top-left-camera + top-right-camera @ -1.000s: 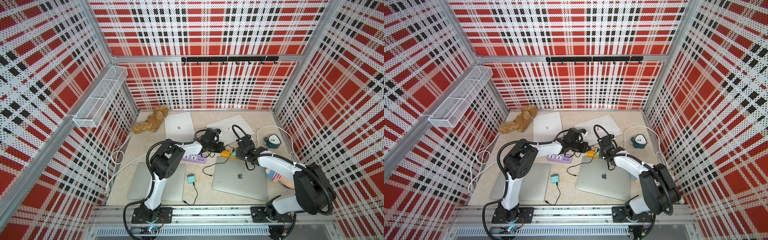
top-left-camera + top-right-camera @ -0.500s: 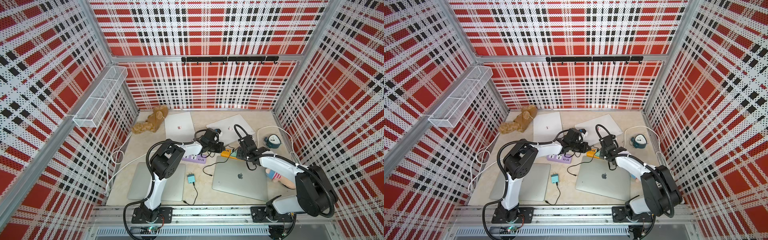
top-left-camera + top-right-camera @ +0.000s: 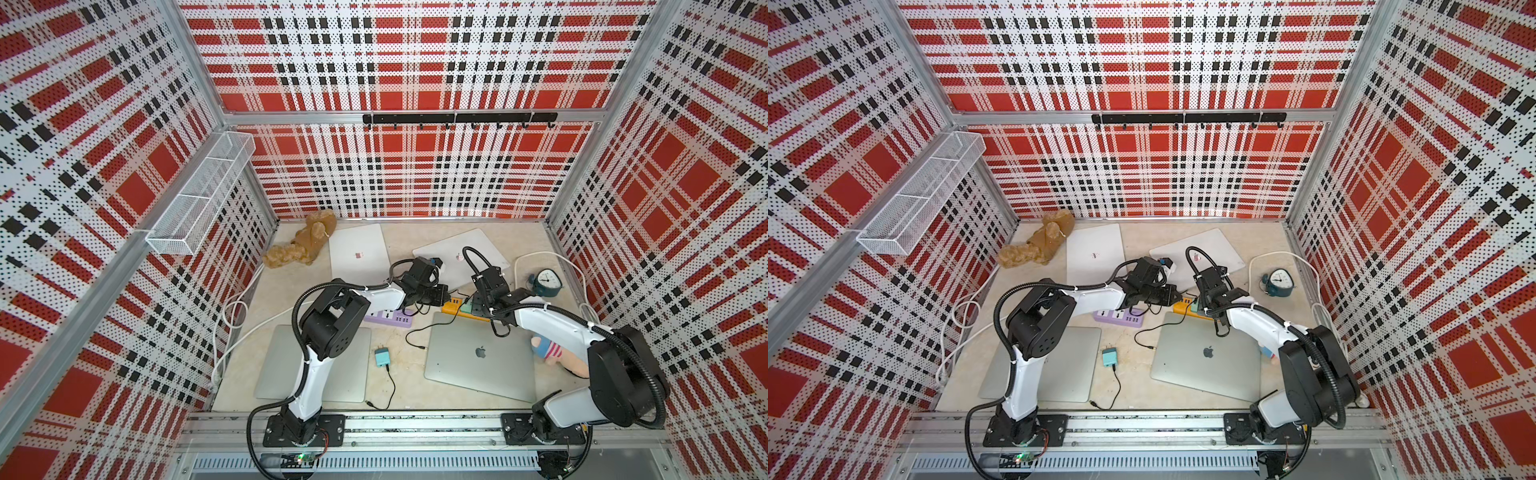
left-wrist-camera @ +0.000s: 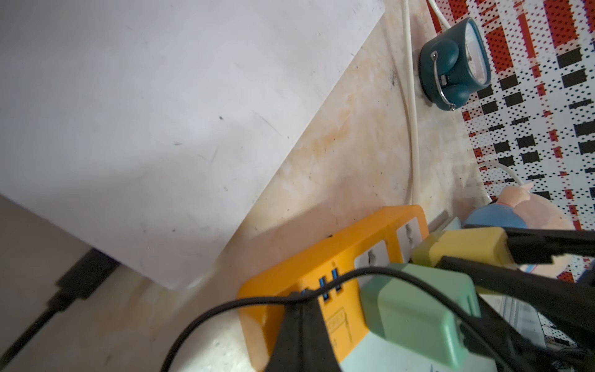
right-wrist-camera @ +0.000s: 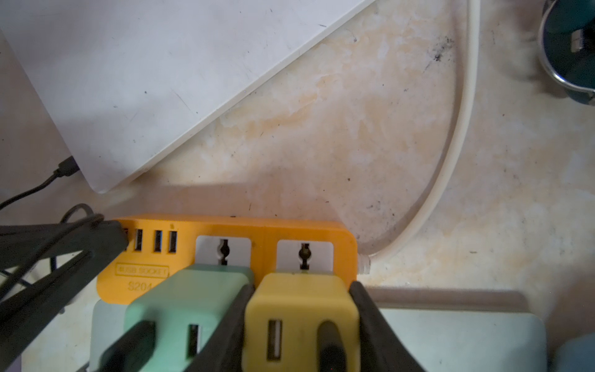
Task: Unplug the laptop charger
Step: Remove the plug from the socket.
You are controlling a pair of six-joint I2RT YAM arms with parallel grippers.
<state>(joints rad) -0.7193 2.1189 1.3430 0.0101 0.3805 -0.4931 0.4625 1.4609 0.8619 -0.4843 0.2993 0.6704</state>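
**Status.** We judge the task to be at the grasp stage, with extraction not yet done. The right hand [image 5: 301, 288] is closed on the yellow charger [image 4: 463, 246], with one black finger flat against each side face. One of those fingers is wedged between this charger and its green neighbour.

The yellow charger sits in the end socket of the orange power strip [image 5: 267, 232], the socket nearest the strip's white cable [image 5: 457, 128]. Its body lies flush against the socket face and no prongs show, so we read it as fully plugged in.

The left hand [image 5: 109, 244] is fully closed and holds nothing. Its tips rest on the USB end of the strip (we take this as a brace against lift, though pressure cannot be read from the views). A thin black cable [image 4: 225, 306] lies across those tips.

**Remaining.** We judge one step to be left: drawing the yellow charger straight out of its socket while the strip is held down.

**Materials and shapes.**
- **Yellow charger:** a rounded block of matte plastic, with a USB port and a black lead in its rear face.
- **Green charger [image 5: 193, 296]:** the same form, plugged into the next socket.
- **Strip:** a flat, round-cornered orange moulding with white socket inserts and a row of blue USB ports.
- **Surface [image 5: 322, 128]:** smooth, beige and marbled, with dark scuffs.
- **White laptop [image 5: 161, 64]:** closed, matte and lightly scratched, lying just beyond the strip.
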